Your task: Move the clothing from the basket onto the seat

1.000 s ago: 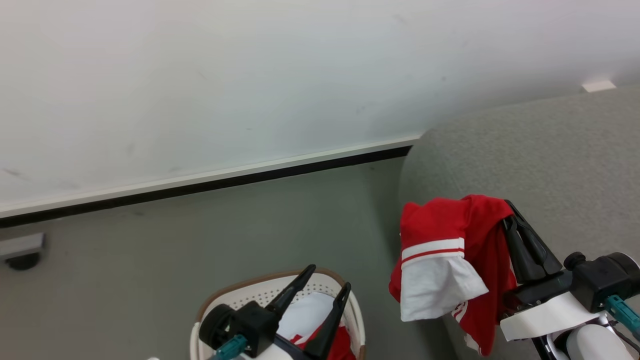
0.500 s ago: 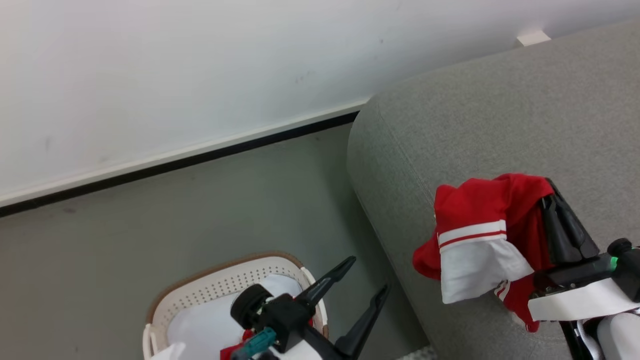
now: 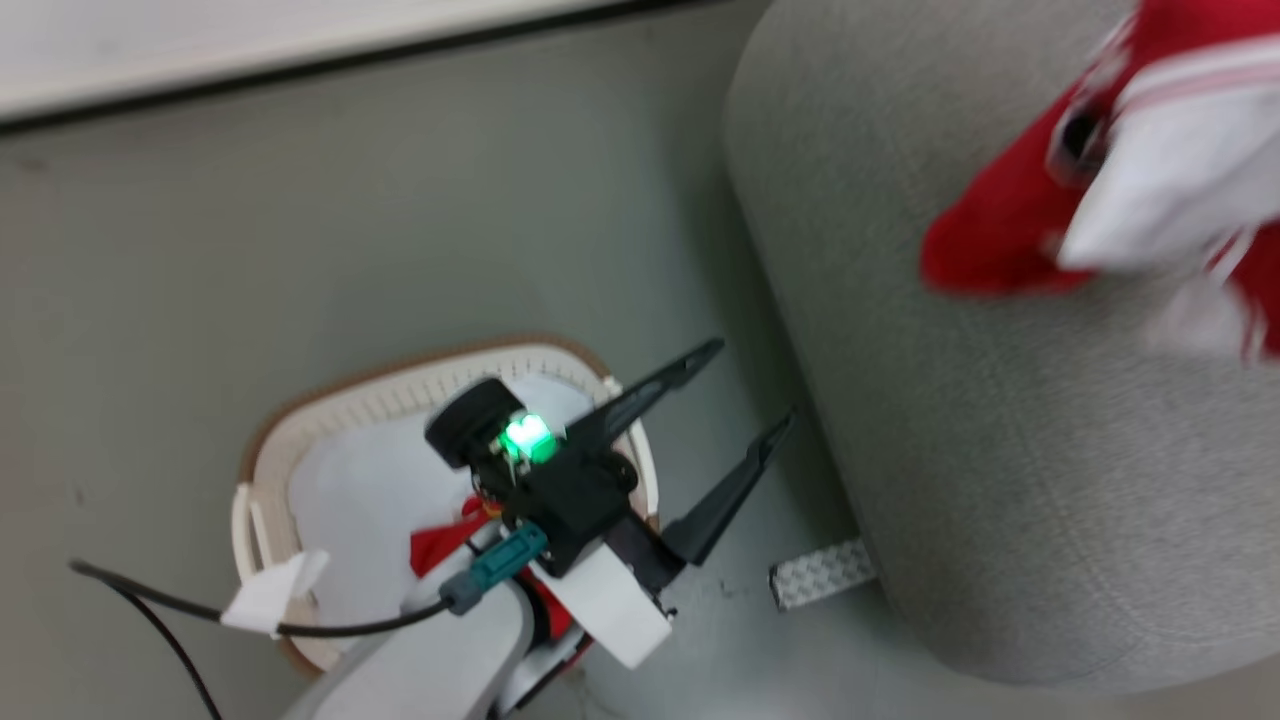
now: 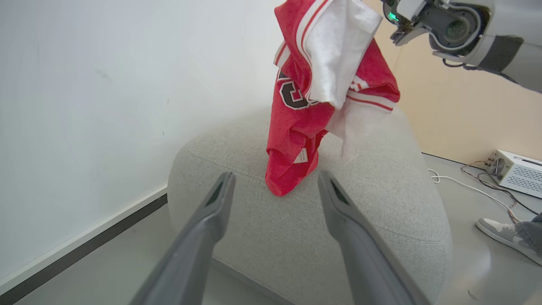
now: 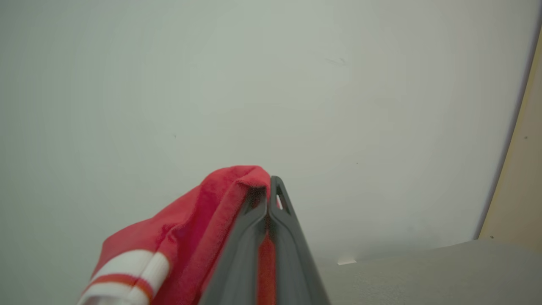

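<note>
Now the two long dark fingers of the right gripper are pressed together on a fold of the soft bright red sports garment with white stripes, with red cloth showing in the slit between them. The garment hangs from that pinch with a white cloth piece draped over it and a black mark on its front. Its lowest fold looks to touch, or almost touch, the top of the large light grey upholstered sofa.

A second ago the same bundle hung at the sofa's left edge, partly over the floor. It now sits further in over the cushion, though the head camera has also swung down, so some of that shift belongs to the view. On that reading the carry is nearly done and only the release remains.

The left gripper holds nothing, its fingers wide apart. It was over the oval white perforated plastic basket with a brown rim and now reaches past the basket's right rim toward the sofa. A scrap of red clothing lies in the basket on the white lining, so another trip seems due.

A small grey textured strip lies on the floor at the sofa's base. Beyond the sofa are a white box with wires and a person's grey shoe. The left arm itself hangs over the basket and covers part of what is left there.
</note>
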You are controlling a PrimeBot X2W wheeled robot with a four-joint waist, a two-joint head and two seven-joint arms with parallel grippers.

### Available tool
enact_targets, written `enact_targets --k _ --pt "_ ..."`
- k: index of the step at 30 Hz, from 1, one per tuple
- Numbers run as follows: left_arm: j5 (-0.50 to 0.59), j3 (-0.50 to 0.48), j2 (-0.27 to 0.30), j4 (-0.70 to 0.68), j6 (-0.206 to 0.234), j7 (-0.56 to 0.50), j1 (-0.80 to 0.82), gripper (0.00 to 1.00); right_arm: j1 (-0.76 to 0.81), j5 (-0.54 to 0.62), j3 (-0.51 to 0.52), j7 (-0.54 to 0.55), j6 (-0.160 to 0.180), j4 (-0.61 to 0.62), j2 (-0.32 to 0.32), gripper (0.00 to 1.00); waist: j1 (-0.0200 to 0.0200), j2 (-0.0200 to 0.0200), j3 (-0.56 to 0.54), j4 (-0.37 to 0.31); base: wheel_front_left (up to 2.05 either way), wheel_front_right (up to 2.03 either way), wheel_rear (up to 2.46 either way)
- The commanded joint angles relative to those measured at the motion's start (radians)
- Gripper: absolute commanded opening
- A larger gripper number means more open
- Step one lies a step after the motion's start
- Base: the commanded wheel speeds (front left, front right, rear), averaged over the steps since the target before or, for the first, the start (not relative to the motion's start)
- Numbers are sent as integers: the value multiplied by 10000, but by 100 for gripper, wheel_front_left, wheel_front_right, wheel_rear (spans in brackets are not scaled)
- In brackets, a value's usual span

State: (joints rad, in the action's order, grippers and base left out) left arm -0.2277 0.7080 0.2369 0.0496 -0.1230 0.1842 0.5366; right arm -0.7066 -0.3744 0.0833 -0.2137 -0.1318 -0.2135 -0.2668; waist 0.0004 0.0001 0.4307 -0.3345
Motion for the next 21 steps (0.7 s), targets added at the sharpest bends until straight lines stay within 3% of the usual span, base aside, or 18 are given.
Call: enact_targets --k 1,8,15,16,17,21 --pt "194 -3 249 -220 -24 -97 461 100 -1005 -39 633 200 21 -570 -249 0 -4 -1 1645 343 0 0 0" --pt "216 180 517 -479 -52 -179 1150 100 -2998 1011 2977 146 21 -2801 -909 0 -4 -1 2483 514 0 0 0" --pt "-31 363 527 -187 -41 27 937 100 -2409 2114 4404 -335 21 -5091 -554 0 -4 -1 2237 585 0 0 0" --pt "-83 362 520 -117 -8 47 858 100 -2243 2219 4537 -367 21 -5374 -454 23 -4 -1 2141 595 0 0 0" --pt "-143 349 523 -55 26 72 785 100 -2083 2307 4568 -421 21 -5624 -296 100 -4 -1 2041 605 0 0 0" --pt "-360 165 570 178 277 272 332 100 -1176 2483 4500 -513 21 -5896 223 100 -4 -1 1473 625 0 0 0"
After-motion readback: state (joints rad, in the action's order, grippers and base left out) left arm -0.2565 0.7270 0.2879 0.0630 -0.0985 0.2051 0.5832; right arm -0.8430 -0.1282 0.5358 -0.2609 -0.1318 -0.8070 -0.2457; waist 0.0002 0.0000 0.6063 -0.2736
